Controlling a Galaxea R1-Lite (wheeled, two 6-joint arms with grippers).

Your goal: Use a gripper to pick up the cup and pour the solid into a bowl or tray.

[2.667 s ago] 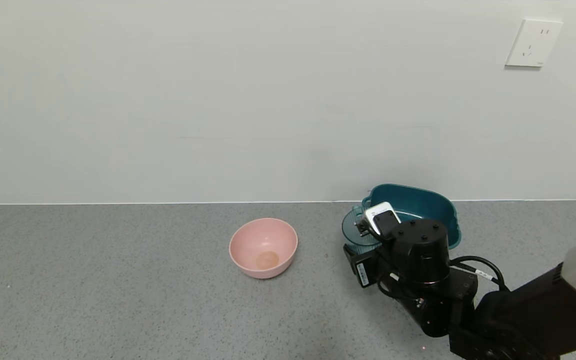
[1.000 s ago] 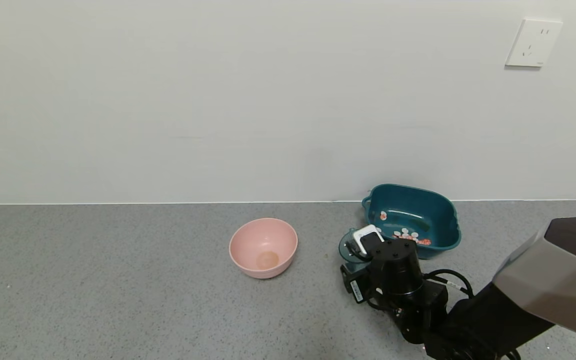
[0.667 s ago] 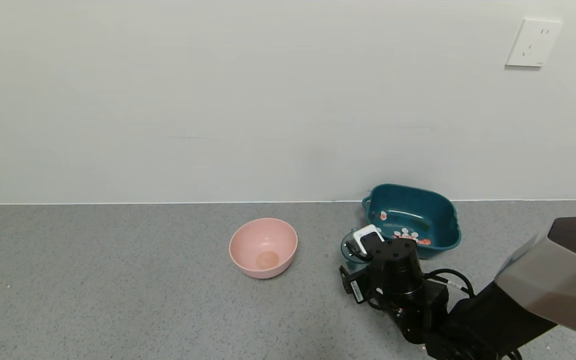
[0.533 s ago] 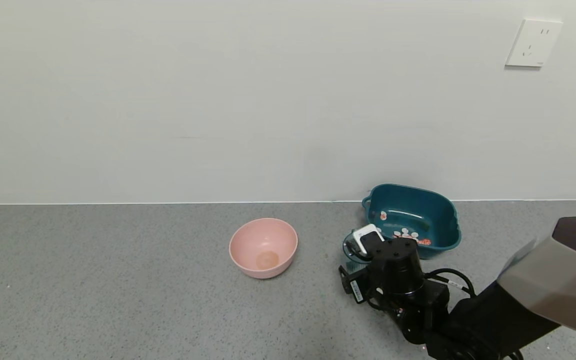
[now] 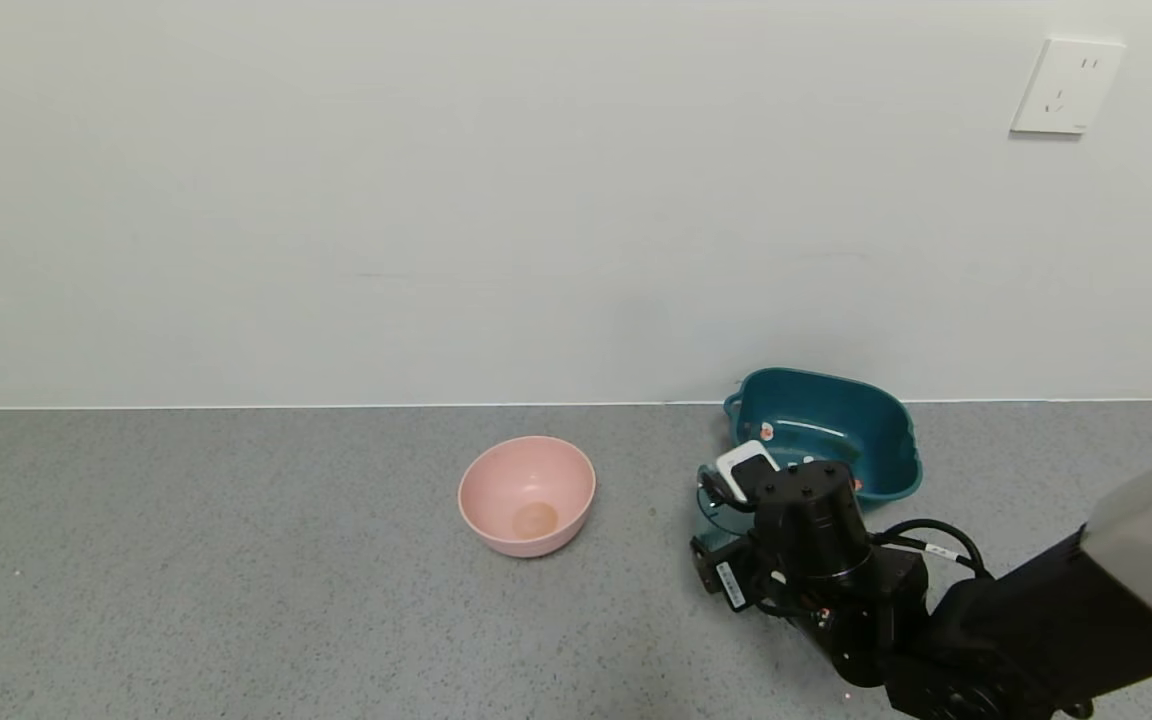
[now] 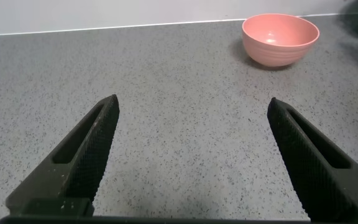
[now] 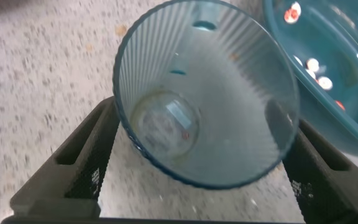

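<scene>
My right gripper (image 5: 736,478) is open around the ribbed blue-green cup (image 5: 714,508), just left of the dark teal tub (image 5: 884,425) and low over the counter. In the right wrist view the cup (image 7: 229,81) sits between the fingers (image 7: 82,165) of the gripper (image 7: 205,118), mouth toward the camera. It holds no pieces but one tiny red speck. The white and orange-red solid (image 7: 316,66) lies inside the tub (image 7: 347,124), and some of the solid shows in the head view (image 5: 766,432). My left gripper (image 6: 192,106) is open and empty over bare counter.
A round pink bowl (image 5: 526,495) stands on the grey counter left of the cup and also shows in the left wrist view (image 6: 280,38). The wall runs close behind the tub. A white socket (image 5: 1067,86) is on the wall at upper right.
The cup came away from over the tub, leaving pieces in it, and sank beside it. In the last half second my right gripper and cup shifted slightly right.
</scene>
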